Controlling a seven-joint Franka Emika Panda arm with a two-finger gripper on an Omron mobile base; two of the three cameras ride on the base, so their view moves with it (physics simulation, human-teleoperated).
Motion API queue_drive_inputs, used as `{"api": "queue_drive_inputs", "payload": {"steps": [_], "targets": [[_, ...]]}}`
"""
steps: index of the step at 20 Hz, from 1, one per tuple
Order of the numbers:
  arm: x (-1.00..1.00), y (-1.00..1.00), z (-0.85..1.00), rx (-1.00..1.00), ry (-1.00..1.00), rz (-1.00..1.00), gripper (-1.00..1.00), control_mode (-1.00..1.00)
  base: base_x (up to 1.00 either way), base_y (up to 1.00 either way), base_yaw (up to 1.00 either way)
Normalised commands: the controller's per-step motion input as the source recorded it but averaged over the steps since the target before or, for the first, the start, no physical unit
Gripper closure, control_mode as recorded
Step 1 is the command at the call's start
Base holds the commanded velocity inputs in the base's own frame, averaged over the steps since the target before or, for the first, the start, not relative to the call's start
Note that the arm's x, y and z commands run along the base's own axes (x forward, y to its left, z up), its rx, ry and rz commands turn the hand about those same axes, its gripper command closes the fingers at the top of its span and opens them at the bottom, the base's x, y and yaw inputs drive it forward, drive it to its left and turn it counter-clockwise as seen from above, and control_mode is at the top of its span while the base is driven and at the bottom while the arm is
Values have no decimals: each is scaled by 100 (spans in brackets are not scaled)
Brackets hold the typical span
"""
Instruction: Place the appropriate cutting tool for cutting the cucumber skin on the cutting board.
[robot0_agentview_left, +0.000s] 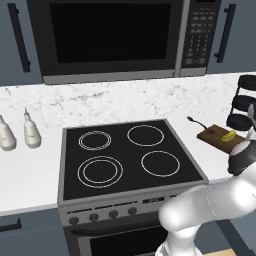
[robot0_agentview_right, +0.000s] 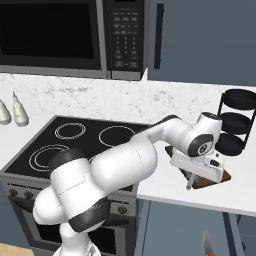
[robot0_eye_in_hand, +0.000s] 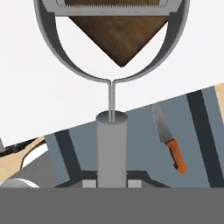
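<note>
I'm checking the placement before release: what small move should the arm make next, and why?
Probably shift the pincer toward the middle of the cutting board. It grips the peeler by its grey handle, yet just the blade head overhangs a corner of the board; the handle sits off it.

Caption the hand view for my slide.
Gripper holding a peeler, head over the cutting board's corner; orange-handled knife past the counter edge.

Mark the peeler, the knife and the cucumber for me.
peeler (robot0_eye_in_hand: 111, 144), hand view, on its grey handle.
knife (robot0_eye_in_hand: 176, 155), hand view, on its orange handle.
cucumber (robot0_agentview_left: 229, 135), left base view, on its middle.
</note>
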Motion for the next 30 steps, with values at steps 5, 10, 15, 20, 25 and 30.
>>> {"api": "queue_drive_inputs", "payload": {"steps": [5,10,15,20,25,30], "targets": [[62,-15,-10,-2,0,-31,100,-100,0,0,0],[38,-28,-23,0,0,-22,100,-100,0,0,0],[44,-11,-26,0,1,-16,100,-100,0,0,0],[40,-3,-16,0,5,-2,100,-100,0,0,0],[25,-2,-13,0,6,0,100,-100,0,0,0],[0,1,-43,0,8,0,100,-100,0,0,0]]}}
